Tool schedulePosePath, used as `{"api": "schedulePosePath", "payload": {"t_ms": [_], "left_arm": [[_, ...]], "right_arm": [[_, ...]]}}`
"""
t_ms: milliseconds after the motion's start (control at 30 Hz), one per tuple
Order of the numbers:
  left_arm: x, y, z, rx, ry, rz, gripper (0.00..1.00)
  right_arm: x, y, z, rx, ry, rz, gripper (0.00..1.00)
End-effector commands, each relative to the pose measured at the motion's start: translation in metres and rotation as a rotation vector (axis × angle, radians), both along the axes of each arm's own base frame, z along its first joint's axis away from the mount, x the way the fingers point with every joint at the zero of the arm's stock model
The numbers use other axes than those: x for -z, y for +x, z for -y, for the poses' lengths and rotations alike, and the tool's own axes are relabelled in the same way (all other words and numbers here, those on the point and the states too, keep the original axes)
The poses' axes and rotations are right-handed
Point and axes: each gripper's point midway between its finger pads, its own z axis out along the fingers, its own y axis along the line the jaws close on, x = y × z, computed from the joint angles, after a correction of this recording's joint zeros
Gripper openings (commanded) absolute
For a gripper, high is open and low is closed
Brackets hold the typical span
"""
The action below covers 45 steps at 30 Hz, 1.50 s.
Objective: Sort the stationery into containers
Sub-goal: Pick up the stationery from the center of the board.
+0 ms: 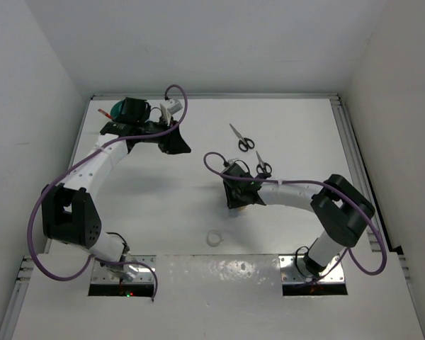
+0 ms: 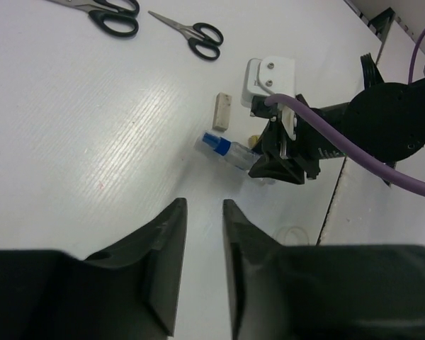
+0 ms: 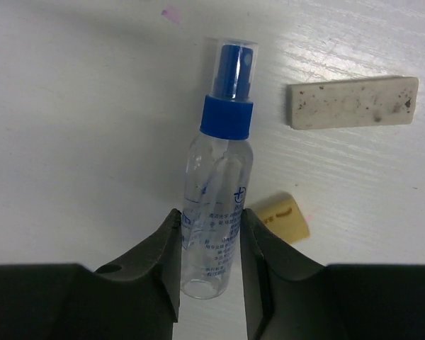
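- The glue bottle lies flat on the table, low in the centre of the right wrist view, with its blue cap pointing to the top of the frame.
- Your right gripper has one finger against each side of the bottle's clear lower body. As far as that view shows, it is clamped on the bottle.
- From above you cannot see the bottle. The right gripper's black head covers it, just right of the frame's centre.
- The tan eraser peeks out beside the right-hand finger, which cuts off part of it.
- The white eraser lies apart at the upper right, speckled with dirt.
- Your left gripper sits at the bottom of the left wrist view. Its fingers stand a narrow gap apart with nothing between them, well away from the bottle.
- The teal cup is at the upper left of the overhead view, mostly hidden behind the left arm. You cannot make out its compartments.
- A thin reddish pen shows at the cup's left edge. Whether it is inside the cup is unclear.
- The upper scissors lie in the open above centre.
- The lower scissors lie just beside the right arm's wrist.
- The tape ring sits low at the centre, faint against the white table.
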Motion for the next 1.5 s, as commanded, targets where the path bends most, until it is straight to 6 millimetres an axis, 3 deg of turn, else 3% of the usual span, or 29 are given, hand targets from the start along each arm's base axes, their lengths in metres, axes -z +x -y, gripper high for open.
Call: {"api": "schedulePosePath", "payload": {"t_ms": [0,133,200,233,300,400,500,633,767,1000,1167,1467], "left_arm": [[-0.027,-0.003,0.001,0.02,-0.047,0.068,0.31],[-0.034,-0.011,0.007,0.064,-0.102,0.051,0.45],[-0.041,-0.017,0.011,0.096,-0.135,0.051,0.48],[-0.045,-0.018,0.012,0.104,-0.146,0.052,0.49],[-0.051,-0.022,0.014,0.131,-0.171,0.053,0.5],[-0.059,-0.028,0.017,0.16,-0.207,0.042,0.54],[-0.067,-0.029,0.021,0.168,-0.247,0.02,0.56],[-0.082,-0.029,0.024,0.173,-0.275,0.036,0.58],[-0.085,-0.017,0.026,0.108,-0.261,0.036,0.58],[-0.073,-0.018,0.025,0.108,-0.229,0.037,0.57],[-0.077,-0.019,0.027,0.116,-0.232,0.047,0.6],[-0.077,-0.011,0.029,0.061,-0.229,0.027,0.55]], "right_arm": [[-0.006,0.005,-0.004,-0.062,-0.003,0.049,0.0],[-0.061,0.038,-0.027,-0.186,0.069,0.272,0.0],[-0.104,0.052,-0.04,-0.254,0.13,0.424,0.0],[-0.115,0.052,-0.046,-0.29,0.162,0.455,0.0],[-0.161,0.059,-0.062,-0.349,0.25,0.61,0.0],[-0.2,0.059,-0.077,-0.401,0.322,0.765,0.0],[-0.223,0.06,-0.09,-0.441,0.369,0.85,0.0],[-0.234,0.058,-0.107,-0.487,0.387,0.891,0.0],[-0.242,0.053,-0.12,-0.512,0.416,0.915,0.0],[-0.263,0.062,-0.113,-0.407,0.457,0.97,0.0],[-0.284,0.073,-0.111,-0.313,0.495,1.028,0.0],[-0.289,0.077,-0.123,-0.315,0.528,1.025,0.0]]}}
